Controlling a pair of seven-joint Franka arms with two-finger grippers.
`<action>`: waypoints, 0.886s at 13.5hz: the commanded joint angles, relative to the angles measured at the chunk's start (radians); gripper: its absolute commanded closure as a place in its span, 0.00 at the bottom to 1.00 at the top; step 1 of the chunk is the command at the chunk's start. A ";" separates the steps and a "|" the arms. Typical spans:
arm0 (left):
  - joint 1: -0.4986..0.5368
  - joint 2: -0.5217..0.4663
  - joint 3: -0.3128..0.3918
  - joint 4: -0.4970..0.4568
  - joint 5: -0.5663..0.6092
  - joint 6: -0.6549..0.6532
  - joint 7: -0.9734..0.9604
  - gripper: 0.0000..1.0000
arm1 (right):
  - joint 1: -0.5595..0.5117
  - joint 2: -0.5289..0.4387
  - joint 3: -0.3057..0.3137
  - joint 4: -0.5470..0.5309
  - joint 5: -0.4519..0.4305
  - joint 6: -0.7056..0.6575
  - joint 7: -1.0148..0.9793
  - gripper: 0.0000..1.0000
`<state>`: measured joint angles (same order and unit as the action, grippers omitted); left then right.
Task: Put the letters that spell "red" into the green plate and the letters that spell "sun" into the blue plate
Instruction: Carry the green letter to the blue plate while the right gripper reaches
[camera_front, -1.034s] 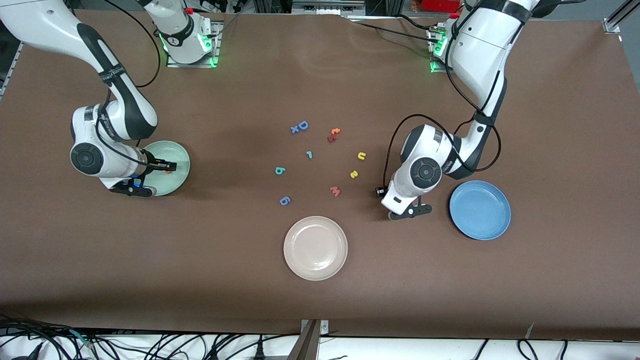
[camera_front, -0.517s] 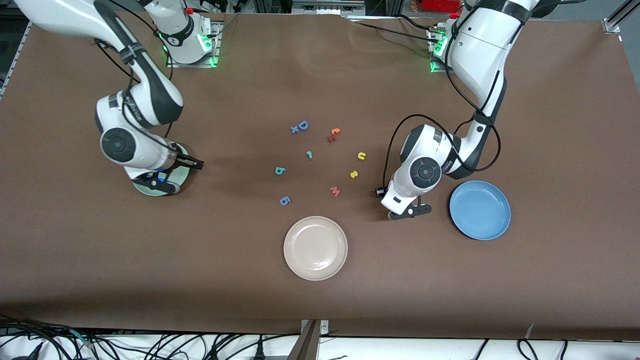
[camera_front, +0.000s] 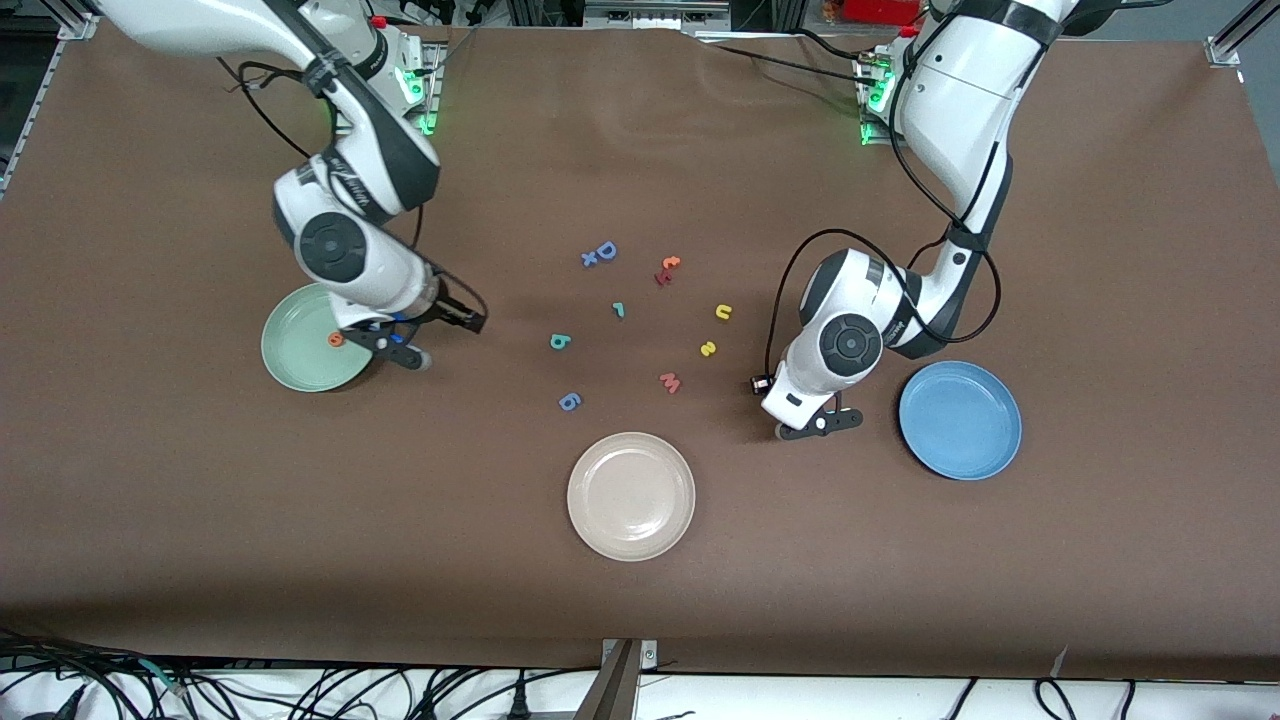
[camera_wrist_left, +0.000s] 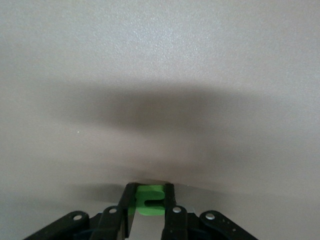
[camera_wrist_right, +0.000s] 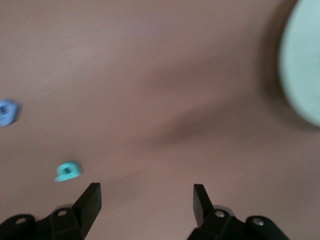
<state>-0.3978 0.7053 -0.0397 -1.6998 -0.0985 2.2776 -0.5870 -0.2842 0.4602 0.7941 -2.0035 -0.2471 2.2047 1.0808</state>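
The orange e (camera_front: 336, 339) lies in the green plate (camera_front: 295, 355) at the right arm's end. My right gripper (camera_front: 468, 318) hangs open and empty over bare table between that plate and the teal d (camera_front: 559, 341), which also shows in the right wrist view (camera_wrist_right: 67, 171). The thin teal r (camera_front: 618, 309), yellow u (camera_front: 723, 312) and yellow s (camera_front: 707, 348) lie mid-table. My left gripper (camera_wrist_left: 150, 189) is shut on the green n (camera_wrist_left: 149, 204), low over the table between the pink w (camera_front: 670, 382) and the blue plate (camera_front: 960, 420).
A cream plate (camera_front: 631, 496) sits nearer the front camera than the letters. A blue D (camera_front: 606, 250) with a small x, an orange and red pair (camera_front: 667, 268) and a periwinkle 6 (camera_front: 569, 401) also lie among the letters.
My right arm has swung off the green plate toward the middle letters, leaving the orange e in the plate. My left gripper has shut on the green n without moving away.
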 joint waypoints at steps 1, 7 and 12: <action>-0.010 0.013 0.009 0.019 -0.026 0.003 0.004 0.90 | 0.089 0.063 -0.012 0.019 -0.020 0.084 0.097 0.17; 0.000 -0.018 0.017 0.035 0.049 -0.061 0.016 0.92 | 0.282 0.219 -0.061 0.117 -0.246 0.162 0.376 0.17; 0.051 -0.026 0.018 0.121 0.065 -0.227 0.146 0.92 | 0.404 0.232 -0.061 0.127 -0.457 0.187 0.378 0.09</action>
<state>-0.3740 0.6951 -0.0202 -1.5845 -0.0532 2.0952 -0.5185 0.0759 0.6866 0.7392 -1.8997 -0.6592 2.3784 1.4501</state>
